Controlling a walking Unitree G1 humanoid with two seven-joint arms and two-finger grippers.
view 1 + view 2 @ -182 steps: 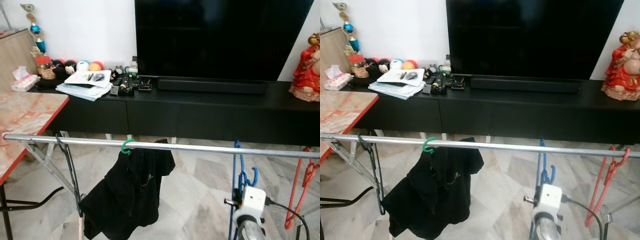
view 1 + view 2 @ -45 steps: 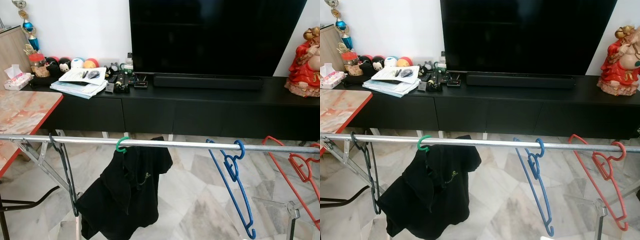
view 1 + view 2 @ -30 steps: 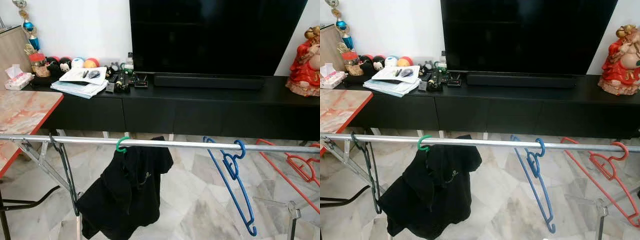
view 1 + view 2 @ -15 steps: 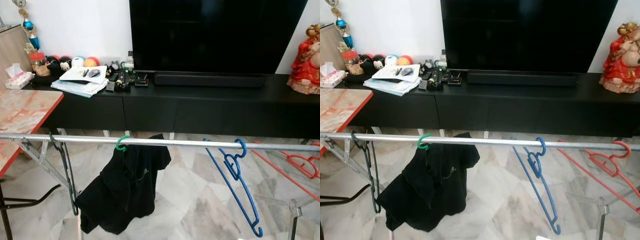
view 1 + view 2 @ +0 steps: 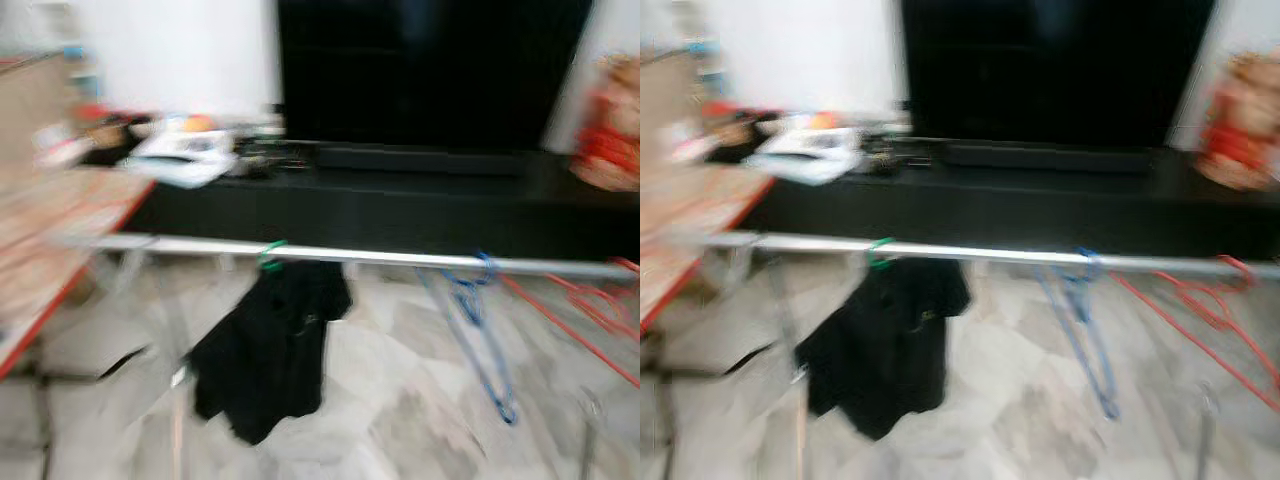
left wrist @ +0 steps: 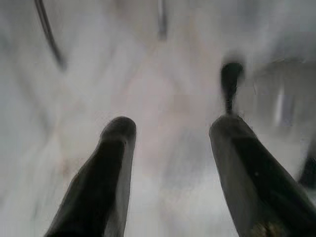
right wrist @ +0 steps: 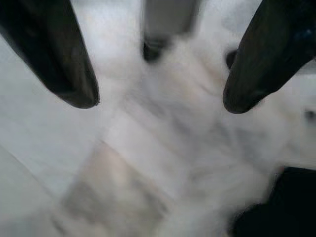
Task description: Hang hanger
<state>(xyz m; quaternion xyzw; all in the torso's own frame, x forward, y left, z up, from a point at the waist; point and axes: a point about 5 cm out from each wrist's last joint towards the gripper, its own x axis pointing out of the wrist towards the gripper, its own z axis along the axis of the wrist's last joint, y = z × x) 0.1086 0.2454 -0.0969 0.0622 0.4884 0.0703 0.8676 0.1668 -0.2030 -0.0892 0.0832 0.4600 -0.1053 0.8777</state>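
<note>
A: What colours hang on the silver rail (image 5: 400, 257)?

B: A black garment (image 5: 268, 345) on a green hook (image 5: 270, 255), then a blue hanger (image 5: 480, 330), then a red hanger (image 5: 590, 320) at the far right. All blurred.

A: And behind?

B: A black screen (image 5: 430, 70) above a long black cabinet (image 5: 400, 215), against a white wall (image 5: 180, 55). A red and gold figure (image 5: 612, 125) stands on the cabinet's right end; white papers (image 5: 185, 155) lie on its left.

A: The table?

B: The table (image 5: 55, 225) is mottled pink and cream with a red edge. The floor (image 5: 400, 400) is grey and beige marble, veined.

A: The fingers?

B: Black on both: the left gripper (image 6: 170, 131) and the right gripper (image 7: 160, 101), over pale grey-white floor.
</note>
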